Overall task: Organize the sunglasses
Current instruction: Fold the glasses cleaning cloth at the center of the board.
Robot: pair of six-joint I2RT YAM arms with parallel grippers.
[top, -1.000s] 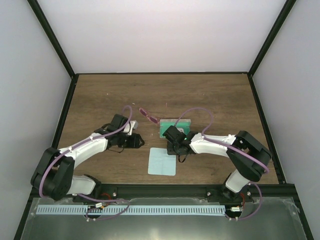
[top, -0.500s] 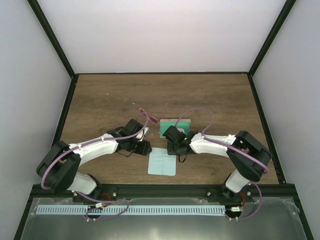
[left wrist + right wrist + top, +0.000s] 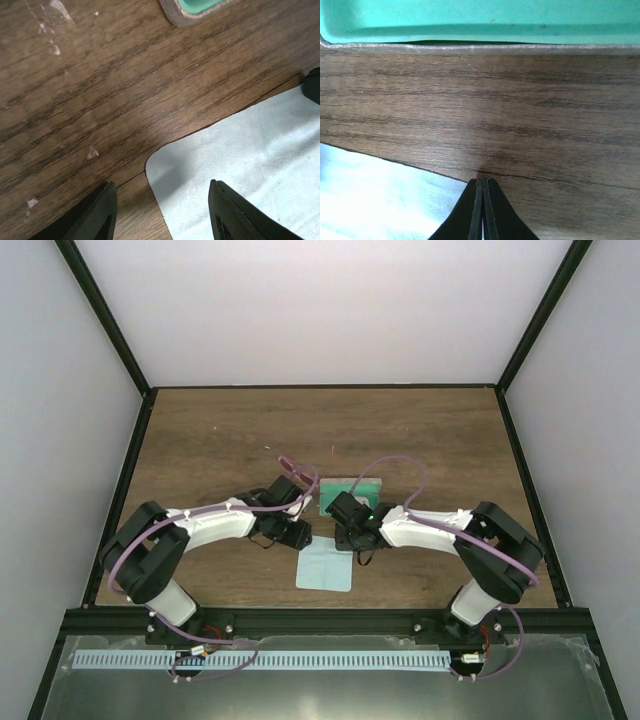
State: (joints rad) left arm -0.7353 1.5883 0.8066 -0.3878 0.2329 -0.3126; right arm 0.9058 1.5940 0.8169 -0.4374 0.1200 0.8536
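left gripper (image 3: 162, 220): fingers apart, nothing between them. you have it low over the far-left corner of the light blue cloth (image 3: 240, 170), one finger over bare wood and the other over fabric. this reads as a straddle set up to pinch that corner, or as a pass across it on the way elsewhere. which one cannot be told.

right gripper (image 3: 482, 200): fingers pressed together, holding nothing. you have the tip at the far edge of the cloth, on the strip of wood between cloth and case (image 3: 470, 20). it is probably parked there so the case interior stays open to the other arm.

sunglasses (image 3: 290, 464): pink, thin-framed, lying on the desk (image 3: 200, 440) near its middle, just left of the case, on the side of the left arm toward the far edge. neither gripper touches them. the left arm's cable partly crosses them in the top view, so you cannot tell whether they are folded.

case: green-lined, open side up, between the desk's middle and the right arm, on the far side of the cloth, apart from it.

status, as a judgement: sunglasses not yet collected, and the case looks empty where it shows. you need the left arm to reach toward the far edge for them.
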